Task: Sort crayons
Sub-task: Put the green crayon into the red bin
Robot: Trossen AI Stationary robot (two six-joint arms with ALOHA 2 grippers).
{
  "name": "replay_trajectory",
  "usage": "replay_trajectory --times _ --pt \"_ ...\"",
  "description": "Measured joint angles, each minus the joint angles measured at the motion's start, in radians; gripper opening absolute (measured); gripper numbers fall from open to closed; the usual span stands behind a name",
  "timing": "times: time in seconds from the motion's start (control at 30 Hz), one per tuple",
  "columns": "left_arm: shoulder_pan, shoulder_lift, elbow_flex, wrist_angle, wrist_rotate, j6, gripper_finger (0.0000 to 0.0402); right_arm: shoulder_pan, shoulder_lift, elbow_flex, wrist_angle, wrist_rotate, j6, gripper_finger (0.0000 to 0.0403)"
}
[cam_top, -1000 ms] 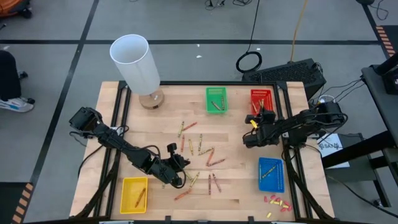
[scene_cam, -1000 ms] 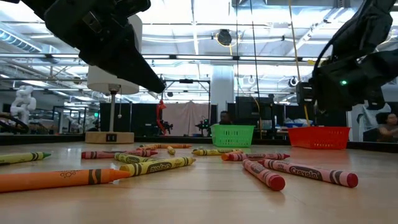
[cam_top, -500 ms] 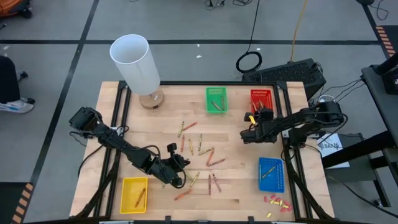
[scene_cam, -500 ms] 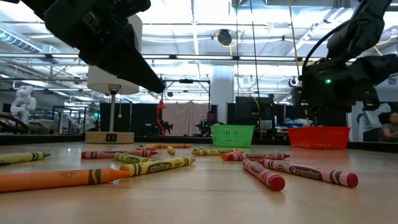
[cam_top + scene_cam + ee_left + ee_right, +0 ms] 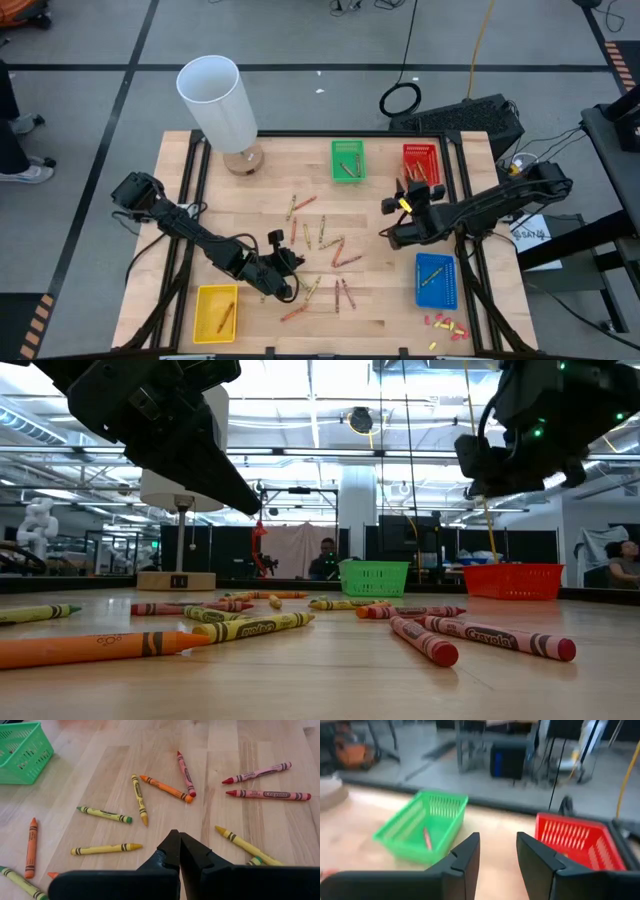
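While we look down: crayons (image 5: 322,243) lie scattered mid-desk (image 5: 380,300).
Left gripper (image 5: 179,841): fingers clenched empty, 7 o'clock.
Right gripper (image 5: 497,851): fingers released, empty, 3 o'clock.

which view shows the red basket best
The high view: the red basket shows almost whole from above, at the table's far edge beside the green basket. The low view shows only its side wall. The right wrist view shows it blurred past that arm's fingers. The left wrist view misses it.

Two black jointed arms, black cables, yellow tag near right wrist, green lights
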Motion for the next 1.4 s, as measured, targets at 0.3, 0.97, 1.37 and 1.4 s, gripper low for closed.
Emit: replay_trajectory --times 0.3,0.97,1.37,1.4 --pt "0.000 0.000 0.000 0.000 0.000 0.000 0.0007 -0.054 0.046 -0.057 -0.008 -0.104 0.045 0.0114" --pt "0.000 0.000 -0.006 -0.026 -0.052 0.000 0.0007 -0.003 0.002 -0.037 0.072 -0.130 -0.152 0.0114" --pt "0.022 0.000 -0.006 -0.266 -0.105 -0.269 0.0007 0.094 -0.010 0.003 0.104 -0.299 -0.424 0.0113" --pt "0.028 0.000 -0.006 -0.280 -0.105 -0.286 0.0007 0.088 -0.010 -0.004 0.090 -0.315 -0.429 0.0112"
